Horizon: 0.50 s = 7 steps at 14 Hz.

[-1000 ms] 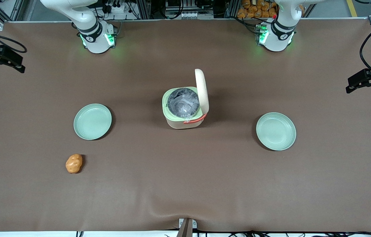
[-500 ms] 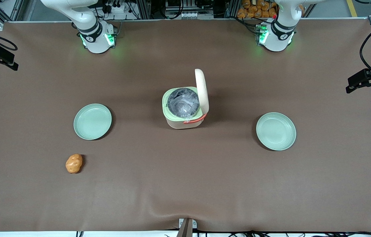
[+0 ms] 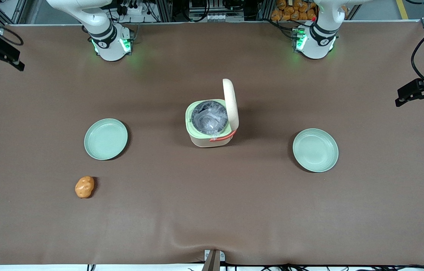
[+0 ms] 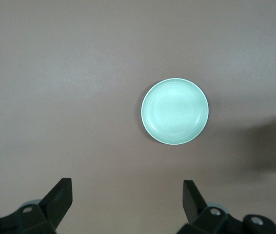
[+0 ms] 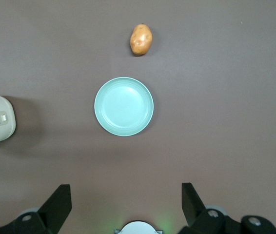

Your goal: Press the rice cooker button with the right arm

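Tool (image 5: 123, 204) open, high above plate (image 5: 124, 106); front view alone shows rice cooker (image 3: 212, 122) lid raised.

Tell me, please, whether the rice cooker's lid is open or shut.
Open: the rice cooker's lid stands upright, baring the grey pot. The gripper hangs open, high above a plate.

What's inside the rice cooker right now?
The rice cooker stands open, lid up; only its grey inner pot shows, with a pale glare that hides its bottom. The open gripper hangs above the table's working-arm end.

The right arm's gripper (image 5: 123, 204) hangs high over the table, fingers (image 5: 60, 202) spread wide apart.
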### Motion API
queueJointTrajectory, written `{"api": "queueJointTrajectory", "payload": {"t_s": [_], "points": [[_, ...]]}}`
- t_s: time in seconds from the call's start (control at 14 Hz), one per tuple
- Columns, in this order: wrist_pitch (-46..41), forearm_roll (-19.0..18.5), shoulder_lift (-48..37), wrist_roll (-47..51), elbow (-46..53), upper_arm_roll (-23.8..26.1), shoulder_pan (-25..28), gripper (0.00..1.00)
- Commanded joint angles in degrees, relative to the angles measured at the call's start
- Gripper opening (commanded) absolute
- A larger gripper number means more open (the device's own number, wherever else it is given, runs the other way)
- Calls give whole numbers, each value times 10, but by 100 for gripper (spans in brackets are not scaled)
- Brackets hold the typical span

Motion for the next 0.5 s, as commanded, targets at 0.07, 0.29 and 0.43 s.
{"api": "queueJointTrajectory", "payload": {"t_s": [0.07,0.29,0.43], "points": [[21,9,-24,-18,-23,7,-11,100],[19,4,-7,-18,0,7,-10,100],[20,1,-5,-17,0,8,-8,100]]}}
